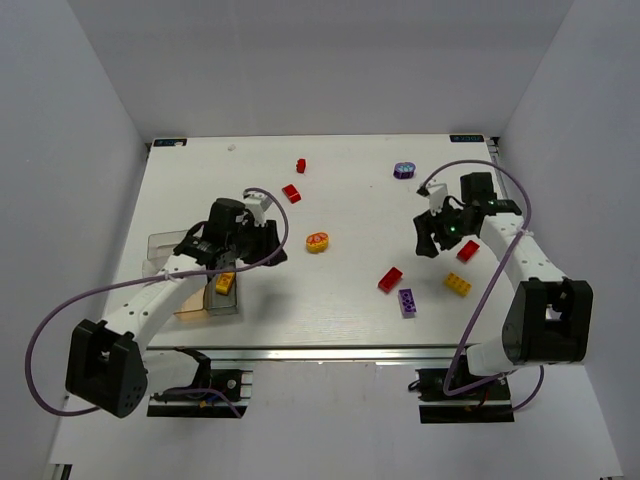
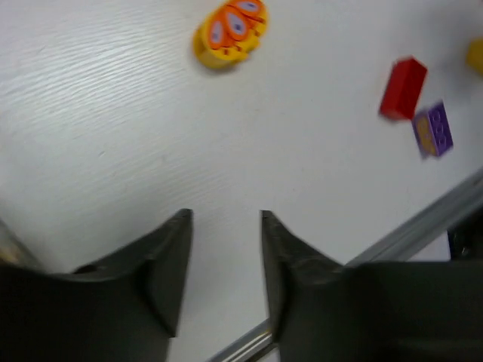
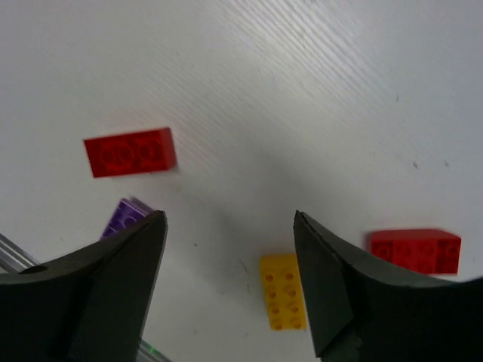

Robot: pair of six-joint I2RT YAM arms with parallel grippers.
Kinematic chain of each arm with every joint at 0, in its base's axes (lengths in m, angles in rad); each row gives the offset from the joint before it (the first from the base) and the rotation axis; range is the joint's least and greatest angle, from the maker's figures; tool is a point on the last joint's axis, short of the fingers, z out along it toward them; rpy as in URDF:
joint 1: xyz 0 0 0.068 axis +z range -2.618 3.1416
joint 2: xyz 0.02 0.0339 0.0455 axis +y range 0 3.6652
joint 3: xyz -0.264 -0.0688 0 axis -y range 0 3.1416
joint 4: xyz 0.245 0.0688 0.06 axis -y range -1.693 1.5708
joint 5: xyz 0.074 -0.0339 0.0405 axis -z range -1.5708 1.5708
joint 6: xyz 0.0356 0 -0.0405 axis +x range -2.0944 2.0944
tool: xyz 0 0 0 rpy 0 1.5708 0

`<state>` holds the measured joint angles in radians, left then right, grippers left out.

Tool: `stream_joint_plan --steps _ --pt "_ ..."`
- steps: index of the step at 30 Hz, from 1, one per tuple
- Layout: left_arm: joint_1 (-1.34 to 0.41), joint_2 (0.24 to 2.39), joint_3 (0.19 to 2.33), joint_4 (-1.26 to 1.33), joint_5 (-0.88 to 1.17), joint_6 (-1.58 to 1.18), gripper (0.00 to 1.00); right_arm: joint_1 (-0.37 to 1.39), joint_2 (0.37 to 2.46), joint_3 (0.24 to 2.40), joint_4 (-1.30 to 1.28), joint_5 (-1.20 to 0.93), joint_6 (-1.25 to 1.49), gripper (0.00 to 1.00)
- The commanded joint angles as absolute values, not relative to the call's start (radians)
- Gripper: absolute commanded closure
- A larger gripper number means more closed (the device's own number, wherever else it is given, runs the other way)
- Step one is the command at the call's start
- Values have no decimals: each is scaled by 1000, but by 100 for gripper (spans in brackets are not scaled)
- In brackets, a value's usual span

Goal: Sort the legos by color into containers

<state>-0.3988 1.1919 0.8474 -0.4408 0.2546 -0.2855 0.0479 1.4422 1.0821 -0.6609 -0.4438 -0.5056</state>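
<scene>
Barely begun, with one yellow brick [image 1: 225,283] lying in the containers [image 1: 158,243] by the left edge, other legos [image 1: 390,279] loose toward the far and right edges, left gripper [image 2: 225,219] and right gripper [image 3: 230,222] both parted, empty

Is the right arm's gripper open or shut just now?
Open. In its wrist view the right gripper shows a wide gap between its fingers, nothing held; a yellow brick lies on the table below.

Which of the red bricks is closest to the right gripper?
The red brick lying just beside the right gripper, directly behind the yellow brick. The other three red bricks all sit farther left, two of them toward the far edge.
</scene>
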Motion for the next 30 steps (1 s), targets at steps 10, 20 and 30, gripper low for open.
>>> stream_joint_plan --steps 10,20,30 --pt "-402 1011 782 -350 368 -204 32 49 1430 1029 -799 -114 -773 17" --pt "-391 919 769 -351 265 -219 27 48 1522 966 -805 -40 -888 24" --pt "-391 907 769 -356 253 -222 27 48 1617 939 -761 26 -910 24"
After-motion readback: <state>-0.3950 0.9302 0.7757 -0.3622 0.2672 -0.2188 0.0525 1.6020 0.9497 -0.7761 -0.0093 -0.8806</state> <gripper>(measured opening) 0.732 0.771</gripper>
